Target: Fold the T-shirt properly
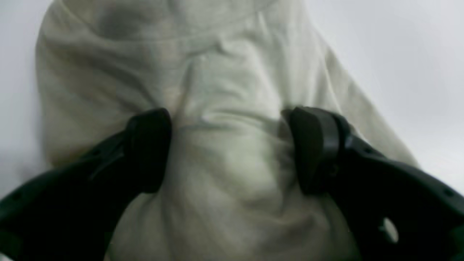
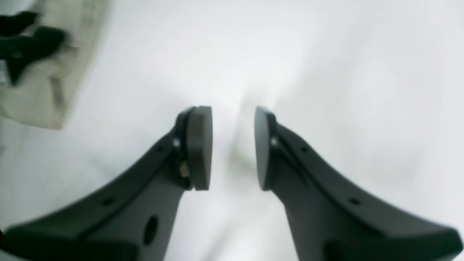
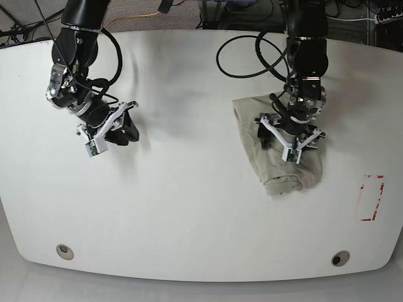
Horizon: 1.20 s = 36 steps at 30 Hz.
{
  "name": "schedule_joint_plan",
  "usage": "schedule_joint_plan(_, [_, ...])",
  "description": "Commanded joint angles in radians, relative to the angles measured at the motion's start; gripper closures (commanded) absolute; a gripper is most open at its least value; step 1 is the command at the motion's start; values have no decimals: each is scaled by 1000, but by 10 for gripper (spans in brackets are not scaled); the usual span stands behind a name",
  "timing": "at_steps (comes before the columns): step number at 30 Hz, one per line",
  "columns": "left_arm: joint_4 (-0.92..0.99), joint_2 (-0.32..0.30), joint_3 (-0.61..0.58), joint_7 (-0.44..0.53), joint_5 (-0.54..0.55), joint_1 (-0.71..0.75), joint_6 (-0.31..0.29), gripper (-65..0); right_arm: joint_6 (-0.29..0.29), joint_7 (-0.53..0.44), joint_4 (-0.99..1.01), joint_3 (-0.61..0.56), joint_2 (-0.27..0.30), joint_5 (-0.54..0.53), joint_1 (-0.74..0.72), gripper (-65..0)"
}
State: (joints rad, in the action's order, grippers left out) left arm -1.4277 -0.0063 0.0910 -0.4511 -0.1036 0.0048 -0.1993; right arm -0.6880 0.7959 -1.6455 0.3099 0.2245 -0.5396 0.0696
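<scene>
Jaws of the left gripper (image 1: 228,148) stand wide, astride a ridge of the bunched T-shirt (image 1: 224,90), gripping it. Right gripper (image 2: 233,148) hovers part-open, empty, over bare table (image 3: 189,207), well apart.

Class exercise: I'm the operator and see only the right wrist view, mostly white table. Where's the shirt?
Observer: The shirt lies bunched in a narrow bundle on the table, under the left tool.
Operator: Is that tool gripping it?
Observer: Yes. In the left wrist view its jaws stand wide, straddling a ridge of cloth.
Operator: And my right tool?
Observer: The right tool is over bare table, well apart from the shirt, jaws partly open on nothing.
</scene>
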Motion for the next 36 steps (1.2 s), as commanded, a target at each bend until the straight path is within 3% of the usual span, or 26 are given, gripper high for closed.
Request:
schedule_joint_plan(1, [1, -47, 59, -51, -43, 4, -45, -478, -10, -3, -15, 13, 28, -60, -12, -181])
schedule_joint_plan(5, [8, -114, 152, -51, -49, 4, -197, -478, -10, 3, -17, 25, 39, -75, -12, -181])
schedule_joint_plan(9, [37, -214, 206, -117, -46, -2, -300, -478, -10, 3, -17, 25, 43, -76, -7, -181])
schedule_joint_plan(18, [244, -443, 211, -148, -41, -52, -414, -478, -10, 3, -19, 25, 43, -75, -7, -181])
schedule_joint_plan(22, [311, -510, 244, -148, -41, -68, -492, -478, -10, 4, -20, 25, 42, -75, -6, -181])
schedule_joint_plan(31, [321, -571, 404, -148, -41, -67, -499, -478, -10, 4, -20, 25, 42, -75, -6, -181])
schedule_joint_plan(36, [311, -574, 494, -148, -41, -70, -499, -476, -10, 4, -22, 25, 42, -75, -6, -181])
